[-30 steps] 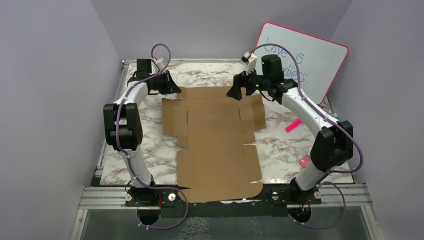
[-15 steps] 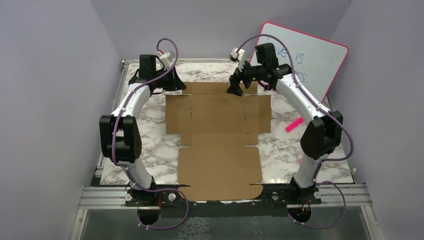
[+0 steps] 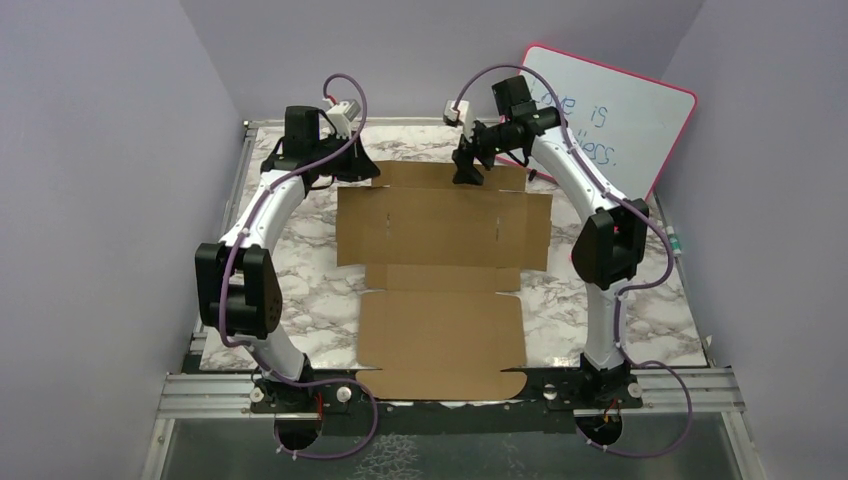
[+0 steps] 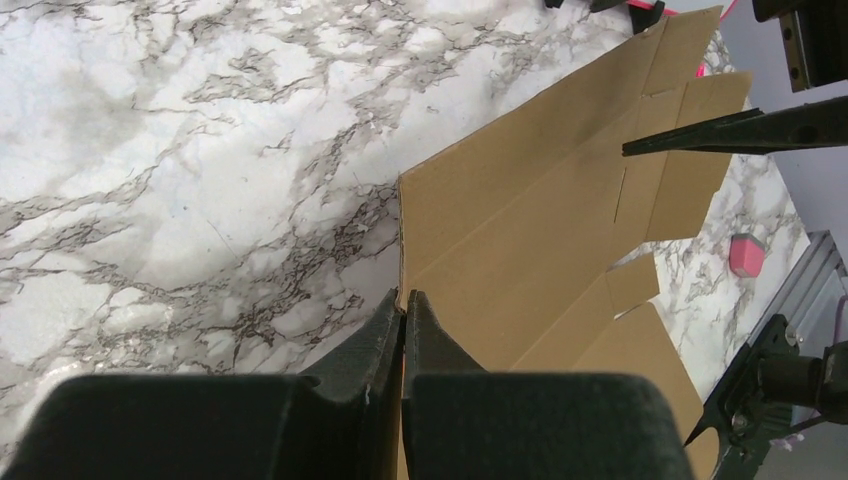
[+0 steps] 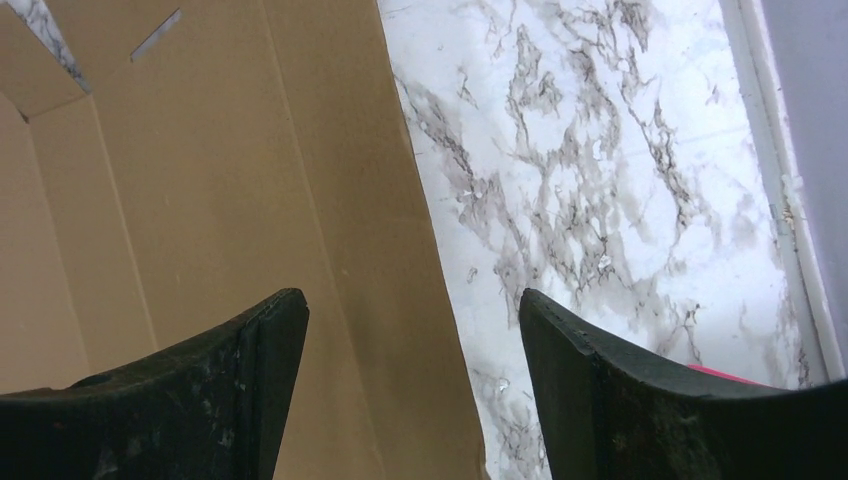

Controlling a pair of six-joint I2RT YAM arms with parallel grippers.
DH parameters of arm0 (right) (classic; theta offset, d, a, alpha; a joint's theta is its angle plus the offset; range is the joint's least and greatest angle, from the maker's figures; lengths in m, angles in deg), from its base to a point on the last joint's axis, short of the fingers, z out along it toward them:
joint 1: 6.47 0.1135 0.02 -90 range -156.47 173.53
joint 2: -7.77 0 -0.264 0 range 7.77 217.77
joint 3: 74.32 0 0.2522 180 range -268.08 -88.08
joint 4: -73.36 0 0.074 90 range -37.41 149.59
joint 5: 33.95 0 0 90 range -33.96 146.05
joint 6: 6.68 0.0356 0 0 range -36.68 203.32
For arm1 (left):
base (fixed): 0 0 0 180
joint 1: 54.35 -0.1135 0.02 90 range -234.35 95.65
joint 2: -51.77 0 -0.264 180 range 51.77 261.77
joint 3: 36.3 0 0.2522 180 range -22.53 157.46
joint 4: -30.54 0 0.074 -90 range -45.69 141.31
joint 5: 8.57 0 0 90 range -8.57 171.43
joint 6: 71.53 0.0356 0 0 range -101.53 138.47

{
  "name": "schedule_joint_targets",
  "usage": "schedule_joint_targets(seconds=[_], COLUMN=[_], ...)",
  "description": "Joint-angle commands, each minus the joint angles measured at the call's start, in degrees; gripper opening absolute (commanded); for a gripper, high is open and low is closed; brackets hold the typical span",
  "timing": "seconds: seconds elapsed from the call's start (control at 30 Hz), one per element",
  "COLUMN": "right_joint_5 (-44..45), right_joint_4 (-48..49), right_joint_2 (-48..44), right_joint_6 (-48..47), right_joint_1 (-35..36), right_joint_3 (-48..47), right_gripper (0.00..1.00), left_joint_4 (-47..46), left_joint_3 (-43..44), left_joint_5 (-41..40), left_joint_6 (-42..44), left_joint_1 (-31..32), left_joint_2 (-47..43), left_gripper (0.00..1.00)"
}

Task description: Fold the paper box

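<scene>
The paper box (image 3: 442, 270) is a brown die-cut cardboard sheet with its far end lifted off the marble table, stretching from the near edge to the far side. My left gripper (image 3: 368, 172) is shut on the sheet's far left corner; the left wrist view shows its jaws (image 4: 403, 300) pinched on the cardboard (image 4: 540, 230) edge. My right gripper (image 3: 468, 172) hovers open over the sheet's far edge. In the right wrist view its fingers (image 5: 270, 350) straddle the cardboard (image 5: 230, 200) edge without touching it.
A pink-framed whiteboard (image 3: 610, 115) with blue writing leans on the far right wall. The marble table (image 3: 300, 250) has a metal rail along its near edge (image 3: 450, 392). A small pink object (image 4: 745, 253) shows in the left wrist view.
Both grippers have moved toward the far edge of the table. The sheet's far end has been lifted higher. The pink items on the right are now hidden behind the right arm.
</scene>
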Motion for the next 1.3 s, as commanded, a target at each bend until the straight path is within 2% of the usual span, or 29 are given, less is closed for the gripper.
schedule_joint_targets(seconds=[0.0,0.13,0.27,0.47,0.57,0.77,0.97,1.13,1.27], right_joint_5=[-2.5,-3.9,-5.1,-4.7,-3.3,-1.9,6.2,13.0,18.2], right_joint_4=[-5.7,-7.7,-10.9,-11.4,-10.8,-8.4,-3.1,1.3,8.5], right_joint_2=[2.3,3.7,5.1,3.7,2.6,-1.1,-6.6,-11.3,-16.5], right_joint_6=[-3.0,-4.0,-4.2,-4.3,-4.2,-5.8,-7.8,-10.1,-14.5], right_joint_1=[0.2,0.2,0.2,0.2,0.2,0.5,2.7,5.4,7.9], right_joint_3=[-3.8,-4.9,-7.0,-6.3,-5.5,-3.4,1.5,6.6,14.5], right_gripper=[0.81,0.73,0.55,0.12,0.02,0.01,0.01,0.01,0.01], left_joint_4=[-0.2,-0.2,-0.3,-0.4,-0.4,-0.7,-3.1,-5.4,-6.3], left_joint_3=[-1.1,-1.4,-1.7,-1.7,-1.7,-1.8,-4.3,-8.5,-12.3], left_joint_5=[-1.1,-1.6,-3.0,-3.2,-3.6,-3.6,-4.9,-9.8,-17.9], left_joint_6=[2.3,3.4,3.8,3.3,3.2,2.4,-0.5,-3.7,-5.0], left_joint_1=[1.7,3.0,3.5,3.5,3.6,4.4,4.5,4.2,3.4], left_joint_2=[-2.7,-3.7,-4.2,-4.1,-4.5,-6.2,-10.4,-16.0,-22.0], left_gripper=[0.02,0.02,0.02,0.02,0.08,0.24,0.43,0.52,0.59])
